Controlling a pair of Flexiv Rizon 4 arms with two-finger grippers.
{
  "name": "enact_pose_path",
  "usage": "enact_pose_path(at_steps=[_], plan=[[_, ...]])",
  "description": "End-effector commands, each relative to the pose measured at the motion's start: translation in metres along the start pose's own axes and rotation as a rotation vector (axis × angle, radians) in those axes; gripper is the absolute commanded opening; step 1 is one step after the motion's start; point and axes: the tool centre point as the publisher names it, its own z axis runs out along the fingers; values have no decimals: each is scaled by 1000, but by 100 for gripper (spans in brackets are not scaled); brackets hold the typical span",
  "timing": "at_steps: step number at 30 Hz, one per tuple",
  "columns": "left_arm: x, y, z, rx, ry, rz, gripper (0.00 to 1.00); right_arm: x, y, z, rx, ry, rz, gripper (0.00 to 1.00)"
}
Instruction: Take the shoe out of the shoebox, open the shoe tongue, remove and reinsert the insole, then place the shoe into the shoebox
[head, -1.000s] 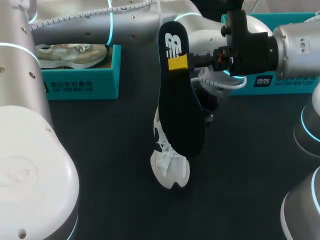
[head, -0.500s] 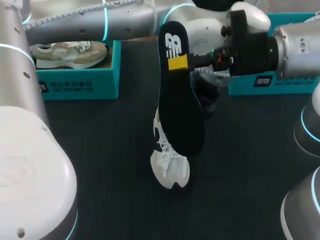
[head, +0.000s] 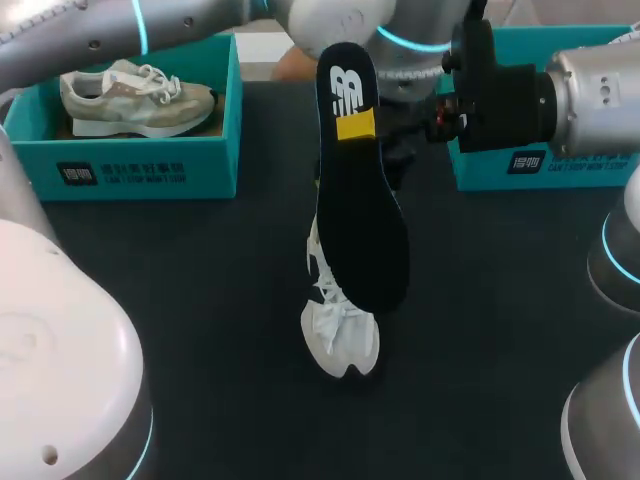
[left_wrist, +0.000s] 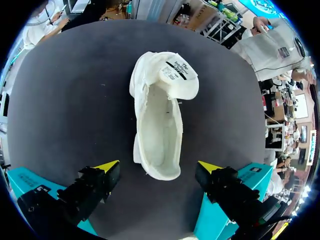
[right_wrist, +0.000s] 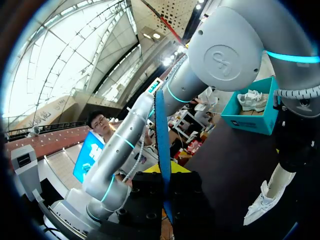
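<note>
White mesh shoe (head: 340, 335) lies mid-table, toe toward the near edge, tongue folded forward, inside exposed. Black foam insole (head: 360, 200) is held upright over it, clamped near its upper end by my right gripper (head: 385, 122). The dark grey table (head: 200, 300) carries a teal cardboard shoebox (head: 150, 165) at its far left corner. My left gripper (left_wrist: 158, 166) hovers above the shoe's heel, fingers apart.

Even overhead light, soft shadows on table (head: 200, 300), glare on left arm (head: 70, 330), rt wrist view backlit.
</note>
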Motion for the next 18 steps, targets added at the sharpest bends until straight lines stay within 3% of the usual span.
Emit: enact_pose_path(at_steps=[1, 4, 11, 18], plan=[[27, -1, -27, -21, -154, 17, 100, 0, 0, 3, 0, -4, 1, 0], [35, 0, -44, -33, -216, 40, 100, -5, 2, -7, -49, -7, 14, 0], [55, -7, -76, -78, -340, 44, 100, -33, 31, -48, -155, -140, 87, 0], [78, -3, -93, -110, -431, -6, 100, -54, 46, -78, -192, -166, 144, 0]])
